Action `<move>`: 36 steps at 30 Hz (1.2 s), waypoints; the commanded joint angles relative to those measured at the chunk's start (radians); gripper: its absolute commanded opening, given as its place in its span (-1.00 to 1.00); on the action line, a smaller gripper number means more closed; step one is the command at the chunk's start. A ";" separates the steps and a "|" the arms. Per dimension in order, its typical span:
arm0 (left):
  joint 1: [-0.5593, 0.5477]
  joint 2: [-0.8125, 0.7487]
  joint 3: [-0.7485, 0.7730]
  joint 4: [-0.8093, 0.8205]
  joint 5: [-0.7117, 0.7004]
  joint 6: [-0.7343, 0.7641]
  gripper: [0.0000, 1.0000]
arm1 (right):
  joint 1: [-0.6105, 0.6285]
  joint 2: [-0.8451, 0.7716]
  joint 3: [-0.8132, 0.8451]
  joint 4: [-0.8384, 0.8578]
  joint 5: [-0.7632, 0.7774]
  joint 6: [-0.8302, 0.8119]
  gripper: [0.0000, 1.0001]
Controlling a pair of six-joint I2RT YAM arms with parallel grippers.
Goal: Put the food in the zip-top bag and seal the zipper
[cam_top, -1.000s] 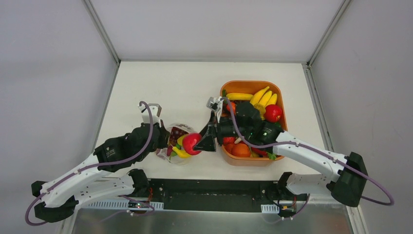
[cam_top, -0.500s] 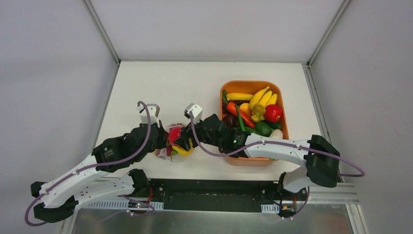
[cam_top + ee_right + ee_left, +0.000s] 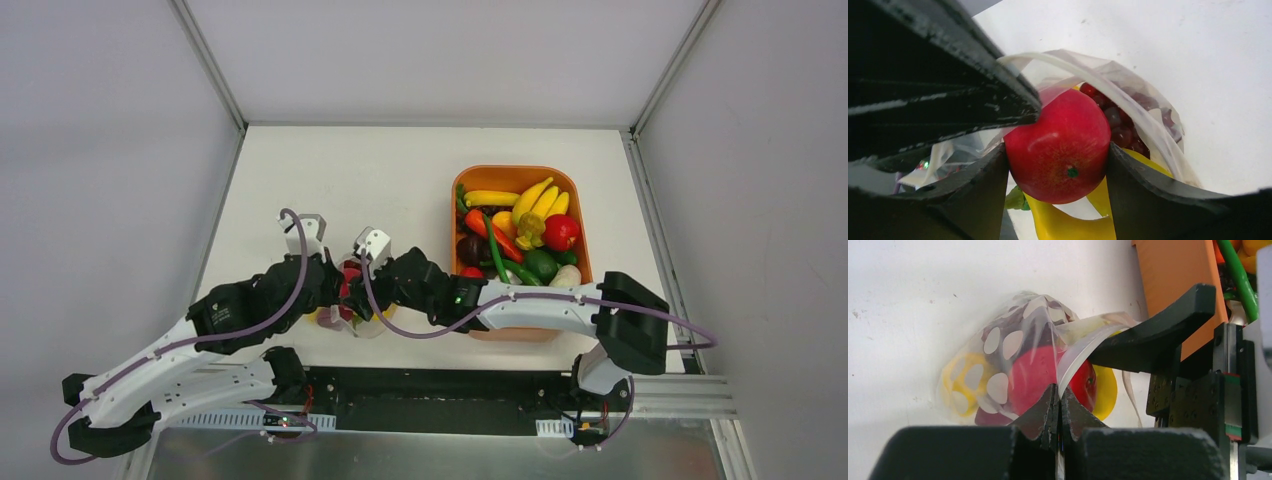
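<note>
While the left end effector [image 3: 1058, 407] pinches shut on the zipper [image 3: 1075, 357], propping the zip-top bag [image 3: 998, 347] open on the counter [image 3: 350, 180] at nine o'clock of the orange tray [image 3: 515, 172], the right end effector [image 3: 1058, 160] clamps a red fruit [image 3: 1058, 140] at the bag's mouth. Seen from above, the pocket lies onward toward nine o'clock, so letting go there looks right.

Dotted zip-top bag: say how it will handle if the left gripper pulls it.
Likely floppy: the zip-top bag wrinkles and drapes over the fruit inside. Its rim bends where the left gripper pinches it, so the mouth would probably sag shut if let go. Full of rounded pieces, it may slump rather than slide.
</note>
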State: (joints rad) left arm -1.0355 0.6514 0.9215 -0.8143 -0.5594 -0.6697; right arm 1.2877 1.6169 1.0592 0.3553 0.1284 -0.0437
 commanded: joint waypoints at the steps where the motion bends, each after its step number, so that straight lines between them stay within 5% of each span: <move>1: -0.011 -0.039 0.027 0.002 -0.058 -0.023 -0.97 | 0.005 -0.054 0.009 0.045 -0.238 -0.064 0.19; 5: -0.011 -0.054 0.026 0.002 -0.065 -0.025 -0.97 | 0.004 -0.001 0.059 -0.012 -0.359 -0.081 0.25; 10: -0.011 -0.056 0.023 -0.002 -0.053 -0.036 -0.97 | 0.004 0.069 0.114 -0.060 -0.268 -0.087 0.41; 15: -0.011 -0.069 0.010 -0.004 -0.064 -0.048 -0.97 | 0.004 0.017 0.091 -0.049 -0.271 -0.061 0.75; 21: -0.011 -0.072 0.008 -0.006 -0.084 -0.050 -0.97 | 0.000 -0.118 0.041 -0.045 -0.268 -0.032 0.84; 24: -0.011 -0.071 0.007 -0.007 -0.091 -0.051 -0.97 | -0.005 -0.181 0.009 -0.040 -0.304 -0.025 0.82; 28: -0.011 -0.070 0.005 -0.011 -0.094 -0.053 -0.96 | -0.005 -0.272 -0.025 -0.063 -0.311 -0.032 0.53; 36: -0.011 -0.064 0.015 -0.026 -0.099 -0.034 -0.97 | -0.072 -0.440 -0.201 -0.057 -0.140 -0.137 0.38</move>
State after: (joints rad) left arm -1.0355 0.5869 0.9211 -0.8463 -0.6159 -0.7040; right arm 1.2716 1.2343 0.9253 0.2840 -0.1051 -0.1196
